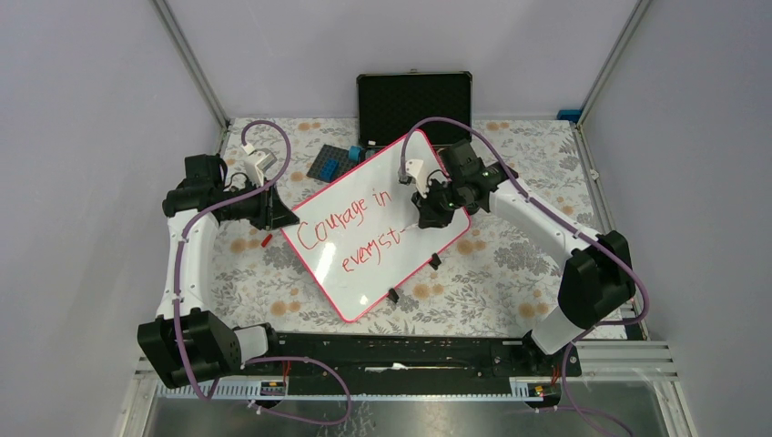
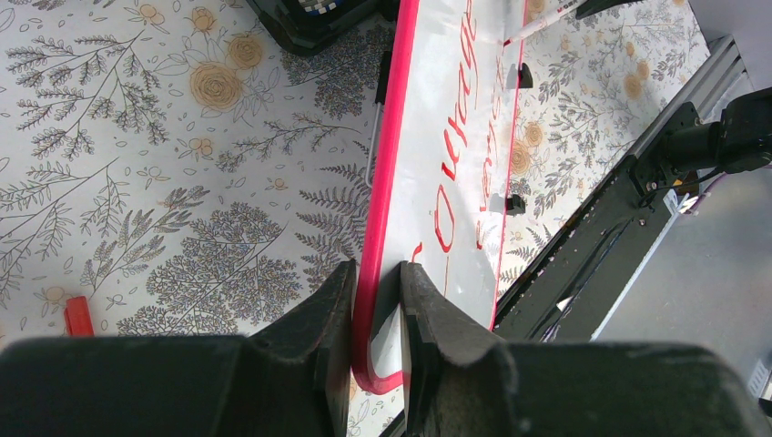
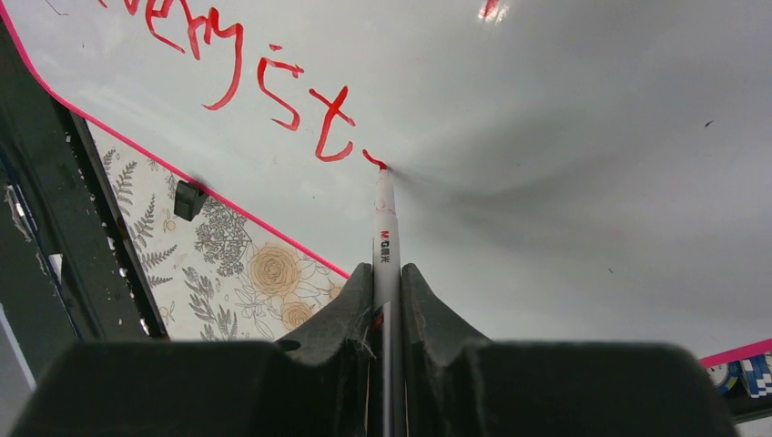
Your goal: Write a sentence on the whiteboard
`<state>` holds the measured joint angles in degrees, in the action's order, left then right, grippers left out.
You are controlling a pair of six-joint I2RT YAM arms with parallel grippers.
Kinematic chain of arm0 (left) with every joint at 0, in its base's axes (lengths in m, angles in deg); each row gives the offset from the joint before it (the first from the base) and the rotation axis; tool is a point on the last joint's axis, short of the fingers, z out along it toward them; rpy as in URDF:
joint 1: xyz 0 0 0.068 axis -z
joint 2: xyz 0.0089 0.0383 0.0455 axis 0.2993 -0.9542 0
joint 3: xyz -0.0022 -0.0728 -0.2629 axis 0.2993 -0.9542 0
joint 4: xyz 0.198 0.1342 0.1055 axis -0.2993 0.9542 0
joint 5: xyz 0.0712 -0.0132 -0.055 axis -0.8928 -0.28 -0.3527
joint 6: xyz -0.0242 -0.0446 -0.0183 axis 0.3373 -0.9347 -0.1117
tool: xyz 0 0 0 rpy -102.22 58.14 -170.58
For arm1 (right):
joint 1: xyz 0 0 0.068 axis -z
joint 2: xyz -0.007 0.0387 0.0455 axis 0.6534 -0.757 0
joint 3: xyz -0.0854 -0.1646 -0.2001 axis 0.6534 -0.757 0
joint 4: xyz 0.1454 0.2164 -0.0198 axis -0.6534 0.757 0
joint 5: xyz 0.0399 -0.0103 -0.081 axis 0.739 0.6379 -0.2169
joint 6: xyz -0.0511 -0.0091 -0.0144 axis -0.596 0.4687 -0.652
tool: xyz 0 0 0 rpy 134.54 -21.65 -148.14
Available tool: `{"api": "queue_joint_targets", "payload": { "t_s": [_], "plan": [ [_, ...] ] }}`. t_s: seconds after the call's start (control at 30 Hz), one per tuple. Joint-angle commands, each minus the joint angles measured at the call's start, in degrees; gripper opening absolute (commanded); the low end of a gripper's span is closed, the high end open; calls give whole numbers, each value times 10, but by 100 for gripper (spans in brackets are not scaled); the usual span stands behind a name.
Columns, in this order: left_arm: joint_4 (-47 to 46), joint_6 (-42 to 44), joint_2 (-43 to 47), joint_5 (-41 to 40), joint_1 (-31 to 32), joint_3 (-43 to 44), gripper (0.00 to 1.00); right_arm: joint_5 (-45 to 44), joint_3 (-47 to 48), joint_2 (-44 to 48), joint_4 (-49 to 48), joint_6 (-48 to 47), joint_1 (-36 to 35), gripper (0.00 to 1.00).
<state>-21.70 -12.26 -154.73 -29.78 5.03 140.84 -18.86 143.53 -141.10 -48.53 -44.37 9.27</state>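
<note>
Mid-sentence here: my right hand [image 3: 387, 273] was pinched tight on the marker [image 3: 384, 237], its tip touching the whiteboard [image 1: 364, 287] right after "st" in the sentence [image 1: 346, 225]. My left hand [image 2: 378, 278] clamped the board's pink edge, with the board lying skewed on the floral counter [image 1: 510, 264]. Next up, I figured: finish "step," with small steady strokes.

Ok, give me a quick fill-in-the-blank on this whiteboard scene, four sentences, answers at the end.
1. The sentence on the whiteboard is written in ____ ink.
2. Its first word is ____.
3. The left pincer is clamped on the frame of the ____.
4. The marker in the right pincer has its tip on the board just after the letters s and ____.
Answers: red; Courage; whiteboard; t
</note>
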Motion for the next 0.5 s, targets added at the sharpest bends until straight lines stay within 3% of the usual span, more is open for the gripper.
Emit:
{"api": "queue_joint_targets", "payload": {
  "t_s": [0.0, 0.47],
  "plan": [
    [-14, 24, -9, -17, 3, -8, 2, -34, 28, 0, -11, -17, 10, 0],
    [-15, 25, -14, -17, 3, -7, 2, -9, 50, -12, -10, -6, 13, 0]
  ]
}}
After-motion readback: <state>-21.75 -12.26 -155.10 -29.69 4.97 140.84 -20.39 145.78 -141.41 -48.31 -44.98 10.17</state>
